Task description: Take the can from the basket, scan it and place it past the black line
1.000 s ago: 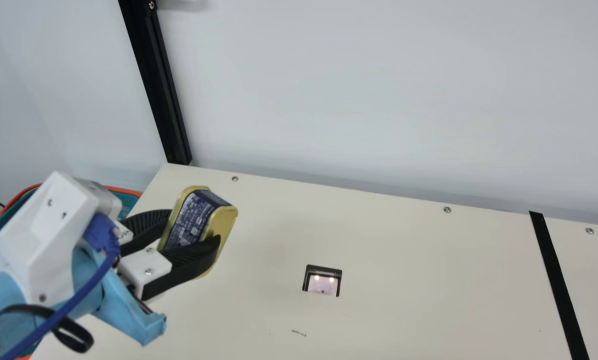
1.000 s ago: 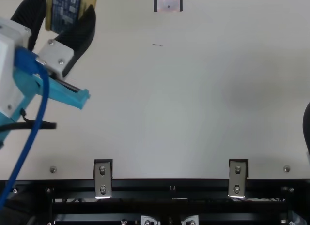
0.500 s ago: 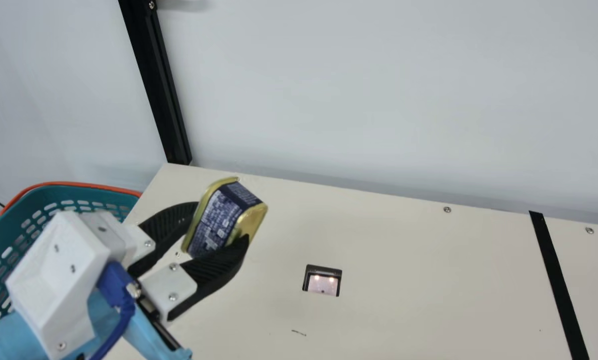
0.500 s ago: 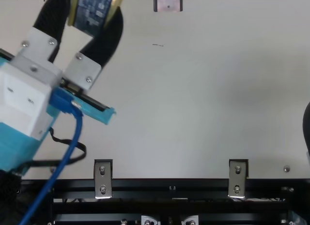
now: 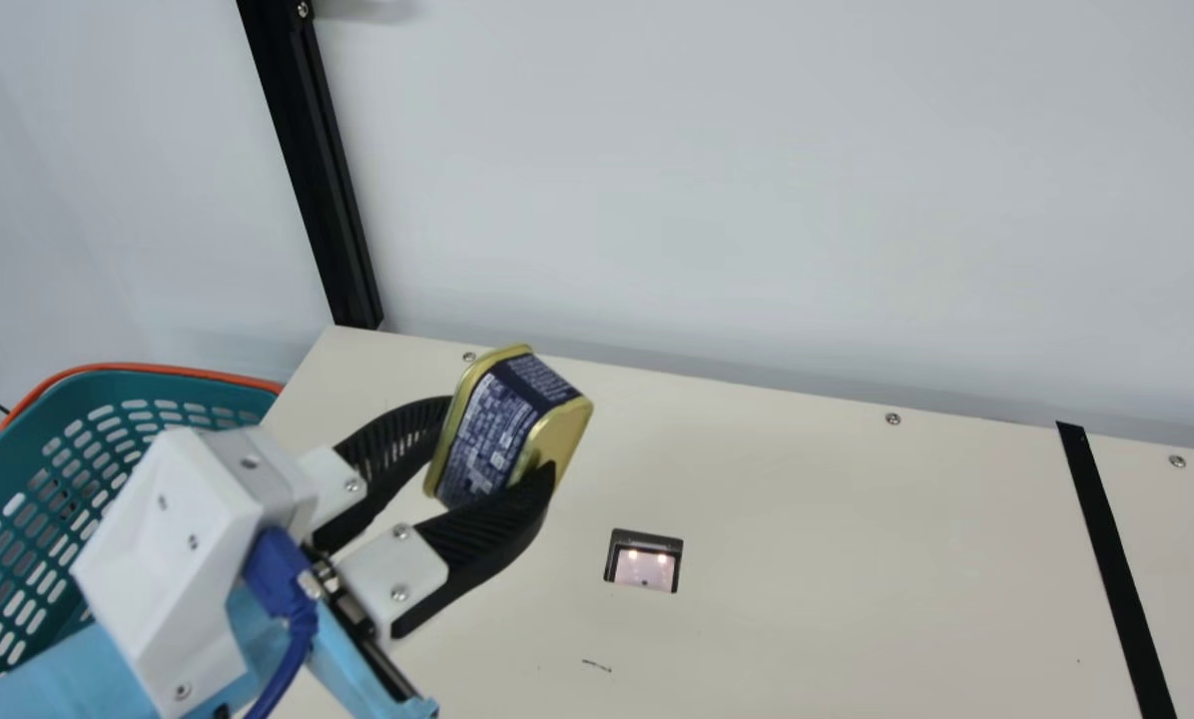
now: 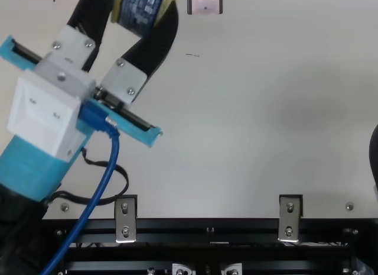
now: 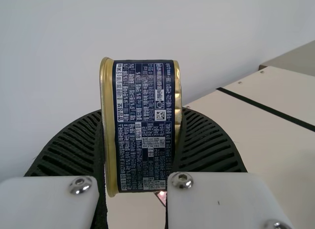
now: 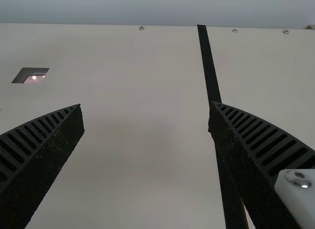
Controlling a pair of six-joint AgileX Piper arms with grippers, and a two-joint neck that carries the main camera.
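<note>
Where the can (image 5: 492,434) is: aslant above the table (image 5: 807,499), between basket (image 5: 73,439) and scanner window (image 5: 644,561)
Left gripper (image 5: 501,431): pinches the can by its gold ends
Left arm (image 5: 68,684): slants in from the main view's lower left
Right gripper (image 6: 374,157): at the top view's right edge, spread wide
Black line (image 5: 1111,559): well apart from the can

The black left arm (image 6: 18,227) wears an angular white plastic housing (image 6: 44,118), with smooth light-blue casing (image 6: 29,168) behind the housing, a thick blue cable (image 6: 88,210) beside it, and silver-screwed white plates (image 6: 124,80) before it, bearing black ribbed fingers (image 6: 155,50).
</note>
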